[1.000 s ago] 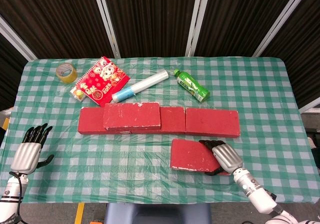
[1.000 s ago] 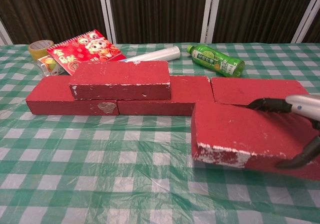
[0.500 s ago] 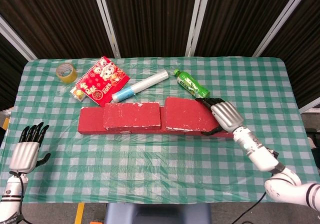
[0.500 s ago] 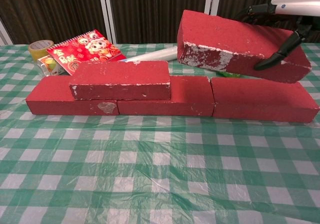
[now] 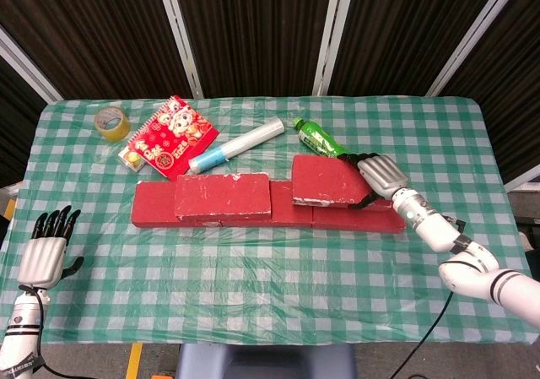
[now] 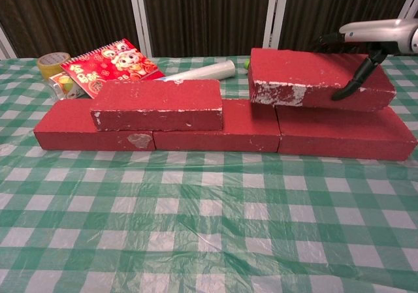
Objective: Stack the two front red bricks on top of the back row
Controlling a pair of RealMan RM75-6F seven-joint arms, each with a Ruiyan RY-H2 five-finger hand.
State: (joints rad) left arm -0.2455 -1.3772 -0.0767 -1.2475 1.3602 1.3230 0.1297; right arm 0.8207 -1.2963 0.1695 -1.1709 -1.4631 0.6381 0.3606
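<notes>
— Over at the right end of the back row [image 6: 222,131], what is the right hand [image 5: 381,176] doing?
— It is clamped on the second brick [image 6: 313,77], fingers over the top and thumb down the near face. That brick sits just above the row's right part, perhaps touching it at the right end; I cannot tell for sure.
— And the first brick [image 6: 157,104]?
— Already on top of the row, left of centre, lying flat.
— How does the held brick lie?
— Its long axis runs left to right, roughly along the row. In the chest view its right end looks a little lower than its left, so it is slightly tilted.
— What would make the placing go well?
— Level it, I would say, and keep its near face in line with the row's near face. Lower it until the underside rests fully, then spread the fingers. The thumb reaches down the front near the seam, so it could get pinched or drag the brick on release.
— The left hand [image 5: 46,252]?
— Low at the near left corner of the bench [image 5: 253,269], fingers apart, holding nothing.
— Anything close by?
— A green bottle [image 5: 319,141] lies just behind the held brick.
</notes>
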